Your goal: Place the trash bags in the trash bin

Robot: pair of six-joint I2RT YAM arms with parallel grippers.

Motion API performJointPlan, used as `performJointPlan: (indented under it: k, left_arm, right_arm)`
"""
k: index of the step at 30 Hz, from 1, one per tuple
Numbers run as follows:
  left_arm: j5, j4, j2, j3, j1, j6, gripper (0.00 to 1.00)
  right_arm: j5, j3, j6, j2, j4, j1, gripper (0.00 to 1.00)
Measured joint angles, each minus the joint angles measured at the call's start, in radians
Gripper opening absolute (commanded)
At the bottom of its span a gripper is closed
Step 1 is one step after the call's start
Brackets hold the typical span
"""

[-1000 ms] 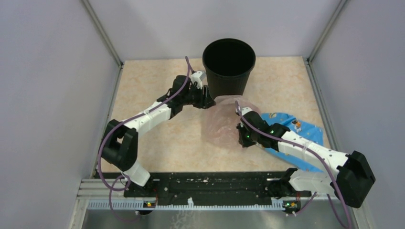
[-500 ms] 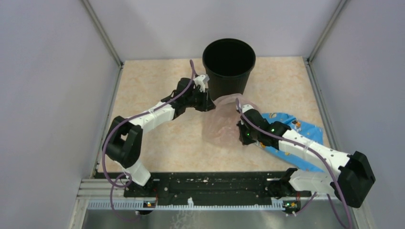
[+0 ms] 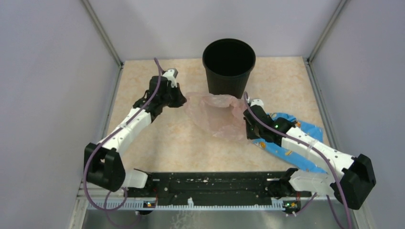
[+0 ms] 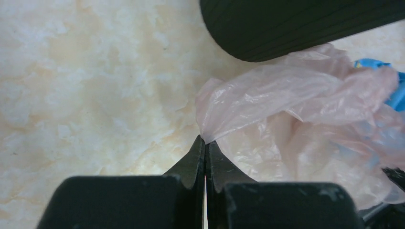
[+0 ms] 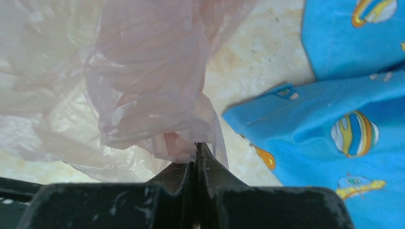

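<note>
A bench [image 3: 143, 138] with a pale beige marbled top fills the middle. Plain lilac-grey walls enclose the bench: a back panel [image 3: 215, 21] beyond it, a left panel [image 3: 47, 95] and a right panel [image 3: 367, 71] beside it. Slanted metal posts [image 3: 102, 34] rise from its far corners. The light is soft and even.

There is one trash bin [image 3: 228, 64], round and black. One trash bag [image 3: 215, 114] of pale-pink film shows; whether its crumpled folds hide a second one cannot be told. One blue sheet [image 3: 308, 131] printed with small coloured pictures is there, and several of those pictures show on it. There are two arms, a left arm [image 3: 133, 121] and a right arm [image 3: 308, 149]. Each carries one hand, so two in all: the left hand [image 4: 205, 143] and the right hand [image 5: 197, 150], with two fingers each. One desk [image 3: 157, 138] carries it all.
</note>
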Motion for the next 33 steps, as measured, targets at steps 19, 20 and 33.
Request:
performJointPlan:
  k: [19, 20, 33]
  left_arm:
    - [0.076, -0.082, -0.115, -0.008, -0.016, 0.004, 0.00]
    - [0.075, -0.087, -0.117, -0.008, -0.016, 0.004, 0.00]
    - [0.053, -0.126, -0.167, -0.008, -0.016, 0.001, 0.00]
  right_arm:
    - [-0.156, 0.129, 0.007, 0.000, 0.188, 0.007, 0.48]
    - [-0.164, 0.129, 0.016, 0.002, 0.193, 0.007, 0.47]
    - [-0.203, 0.129, 0.031, 0.005, 0.144, 0.007, 0.49]
